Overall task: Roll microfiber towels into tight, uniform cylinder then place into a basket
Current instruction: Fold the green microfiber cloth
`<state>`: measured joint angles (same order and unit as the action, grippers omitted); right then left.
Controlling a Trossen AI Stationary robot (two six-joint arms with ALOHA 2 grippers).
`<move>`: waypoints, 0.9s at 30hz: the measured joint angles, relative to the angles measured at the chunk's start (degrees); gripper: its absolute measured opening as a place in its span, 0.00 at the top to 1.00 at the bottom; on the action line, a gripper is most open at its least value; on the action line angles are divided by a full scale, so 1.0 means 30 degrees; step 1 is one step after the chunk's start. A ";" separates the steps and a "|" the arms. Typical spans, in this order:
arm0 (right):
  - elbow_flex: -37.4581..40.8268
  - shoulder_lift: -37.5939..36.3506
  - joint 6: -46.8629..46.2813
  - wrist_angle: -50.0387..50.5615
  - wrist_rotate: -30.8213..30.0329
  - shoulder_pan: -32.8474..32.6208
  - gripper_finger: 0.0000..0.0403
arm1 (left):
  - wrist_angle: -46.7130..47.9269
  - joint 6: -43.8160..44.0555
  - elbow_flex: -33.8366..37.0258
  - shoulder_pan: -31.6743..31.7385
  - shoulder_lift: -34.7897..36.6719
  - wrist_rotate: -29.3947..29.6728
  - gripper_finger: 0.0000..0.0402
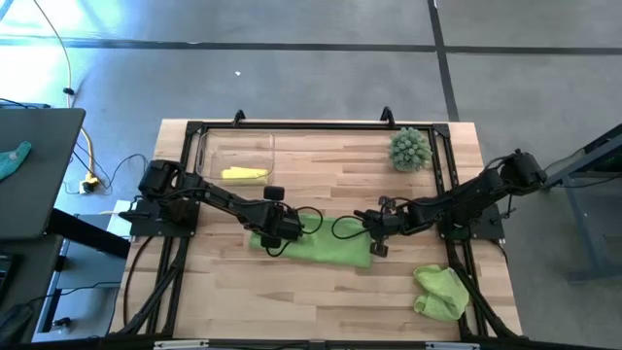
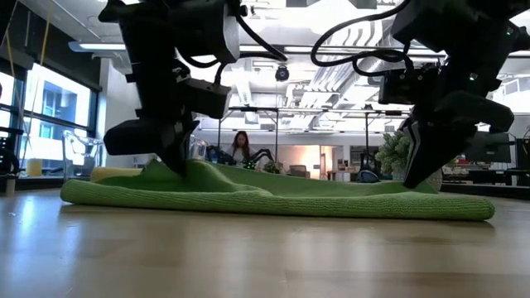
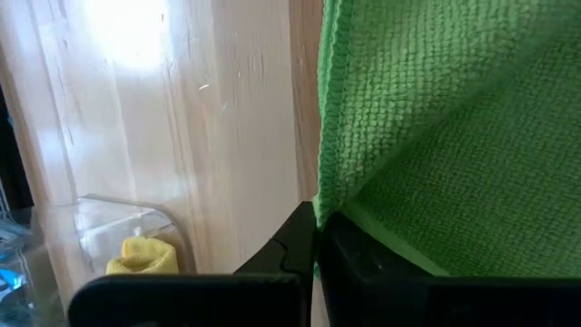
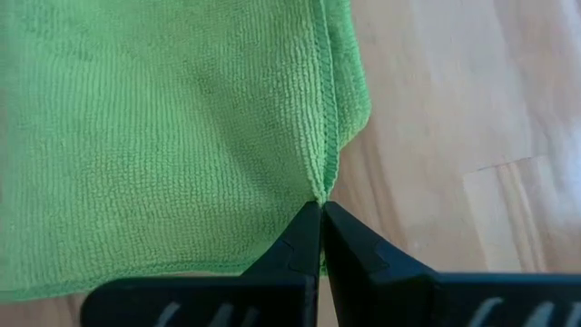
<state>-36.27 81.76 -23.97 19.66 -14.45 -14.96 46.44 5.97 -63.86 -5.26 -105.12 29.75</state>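
A light green microfiber towel (image 1: 316,245) lies spread in a loose, rumpled strip across the middle of the wooden table (image 1: 321,301). The left gripper (image 3: 315,238) is pinched tight on its hemmed left edge, and the right gripper (image 4: 320,221) is pinched tight on its right edge. Both arms reach inward and low from the table's sides.
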 joint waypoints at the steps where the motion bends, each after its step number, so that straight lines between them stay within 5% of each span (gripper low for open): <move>1: 0.0000 0.0000 0.0003 0.0000 -0.0190 0.0000 1.00 | -0.0010 0.0013 0.0000 0.0000 0.0000 0.0042 1.00; 9: -0.0016 0.0000 0.1050 0.0128 -0.0651 0.0000 0.83 | -0.0109 0.0010 0.0000 0.0044 0.0000 0.0174 1.00; 16: -0.2706 0.0015 0.0431 0.3830 0.0075 -0.0063 0.64 | -0.0109 0.0003 0.0000 0.0044 0.0000 0.0170 0.97; 27: -0.1246 0.0007 -0.1506 -0.0362 0.0834 -0.1121 0.64 | 0.0177 0.0920 -0.0001 -0.0045 0.0003 0.0438 0.76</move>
<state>-40.01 81.78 -28.48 18.58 -11.95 -18.32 46.97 8.73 -63.86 -5.39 -105.11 31.06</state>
